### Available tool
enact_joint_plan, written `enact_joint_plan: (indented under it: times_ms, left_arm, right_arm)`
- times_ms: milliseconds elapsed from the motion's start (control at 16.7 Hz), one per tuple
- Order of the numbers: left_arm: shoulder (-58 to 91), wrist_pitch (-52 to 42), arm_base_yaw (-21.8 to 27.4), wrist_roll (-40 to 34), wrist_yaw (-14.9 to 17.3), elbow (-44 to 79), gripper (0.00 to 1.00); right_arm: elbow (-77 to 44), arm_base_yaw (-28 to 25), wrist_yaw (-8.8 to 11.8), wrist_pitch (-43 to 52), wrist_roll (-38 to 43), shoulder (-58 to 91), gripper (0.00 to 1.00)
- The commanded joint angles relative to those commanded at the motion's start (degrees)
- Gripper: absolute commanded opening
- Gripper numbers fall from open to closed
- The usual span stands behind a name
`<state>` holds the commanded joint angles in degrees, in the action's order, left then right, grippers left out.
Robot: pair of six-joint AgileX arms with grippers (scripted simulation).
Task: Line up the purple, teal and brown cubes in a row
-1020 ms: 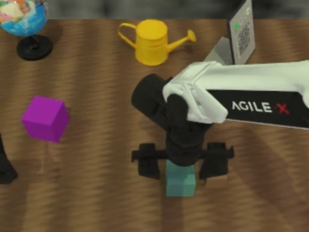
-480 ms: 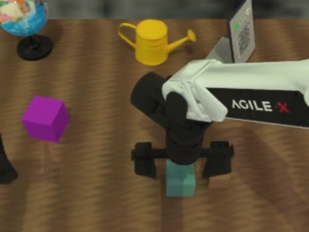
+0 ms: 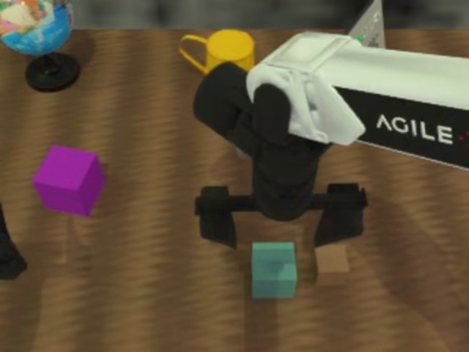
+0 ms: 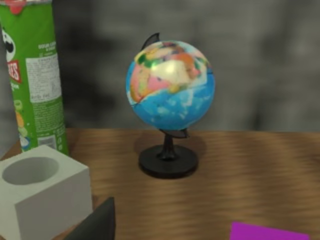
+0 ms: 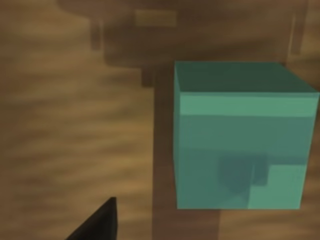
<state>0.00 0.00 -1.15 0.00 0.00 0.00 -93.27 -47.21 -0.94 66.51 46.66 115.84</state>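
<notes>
Top view with both wrist views. The right gripper (image 3: 280,220), jaws spread wide and empty, has risen off the teal cube (image 3: 274,270), which half a second ago sat partly hidden beneath the wrist and now stands fully exposed on the table (image 3: 146,293). The right wrist view confirms the release: the teal cube (image 5: 242,135) rests free on the wood with no finger touching it. The brown cube (image 3: 333,265) stands just beside the teal one, on its right, a narrow gap between them, so two members of the row appear placed. The purple cube (image 3: 68,180) has not moved and lies well apart, toward the table's left. The left gripper (image 3: 7,253) is parked at the left edge, its jaw state not discernible. Fetching the purple cube is probably the remaining step.
</notes>
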Motion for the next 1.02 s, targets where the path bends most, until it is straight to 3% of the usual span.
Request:
enact_joint_plan:
  times_ms: [360, 540, 1020]
  left_arm:
    - [0.49, -0.36, 0.07, 0.05, 0.03, 0.49, 1.0]
    - [5.35, -3.81, 0.56, 0.42, 0.18, 5.35, 1.0]
    - [41.73, -24.56, 2.56, 2.72, 0.02, 35.16, 1.0]
  right_arm:
    - [0.45, 0.52, -0.14, -0.41, -0.32, -0.39, 1.0]
    - [4.31, 2.52, -1.28, -3.52, -2.98, -5.55, 1.0]
    - [32.75, 16.08, -5.83, -19.29, -18.55, -37.0, 1.0]
